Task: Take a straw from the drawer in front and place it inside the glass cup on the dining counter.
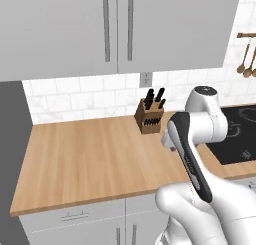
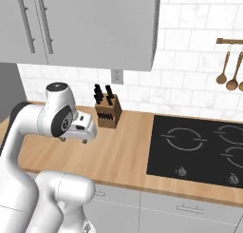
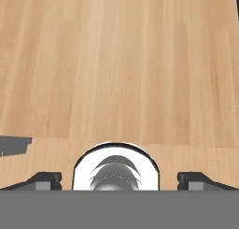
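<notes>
Arm folded, hand (image 2: 79, 140) pointing down, fingers (image 3: 44, 178) spread.

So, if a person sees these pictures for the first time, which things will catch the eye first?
First the white arm, bent over the wood counter with its gripper held above the bare top. Next the knife block at the back by the tiled wall, and the black cooktop set into the counter to the right. Grey cabinets hang above, and wooden spoons hang on the wall at far right.

Two base cameras look forward and down from behind the arm, left and right, sharing the wood counter (image 1: 90, 154) and knife block (image 2: 107, 114). The hand camera faces the same counter closely, probably straight down.
</notes>
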Controlling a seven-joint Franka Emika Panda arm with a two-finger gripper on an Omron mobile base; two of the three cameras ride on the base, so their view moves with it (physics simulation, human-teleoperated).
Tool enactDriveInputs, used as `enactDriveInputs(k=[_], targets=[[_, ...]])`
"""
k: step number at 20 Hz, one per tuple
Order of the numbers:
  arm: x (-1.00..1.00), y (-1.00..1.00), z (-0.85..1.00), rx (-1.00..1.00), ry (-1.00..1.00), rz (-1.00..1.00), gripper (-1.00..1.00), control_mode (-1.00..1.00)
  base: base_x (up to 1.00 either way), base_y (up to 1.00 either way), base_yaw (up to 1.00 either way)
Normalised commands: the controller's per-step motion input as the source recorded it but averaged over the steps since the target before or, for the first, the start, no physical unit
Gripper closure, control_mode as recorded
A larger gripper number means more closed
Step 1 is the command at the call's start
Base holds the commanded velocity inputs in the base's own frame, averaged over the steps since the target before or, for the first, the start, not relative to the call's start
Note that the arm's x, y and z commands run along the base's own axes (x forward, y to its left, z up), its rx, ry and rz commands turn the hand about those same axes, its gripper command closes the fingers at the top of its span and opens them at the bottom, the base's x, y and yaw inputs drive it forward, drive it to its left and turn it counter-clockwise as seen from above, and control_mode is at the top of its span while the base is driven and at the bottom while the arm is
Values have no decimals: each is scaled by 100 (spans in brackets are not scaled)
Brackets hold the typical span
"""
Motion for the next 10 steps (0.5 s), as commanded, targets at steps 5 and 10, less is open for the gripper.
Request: enactDriveInputs(k=[5,10], targets=[[-38,0,-19,0,0,0,-100,-100,0,0,0],[-7,0,-1,0,0,0,-100,100,-21,13,0]])
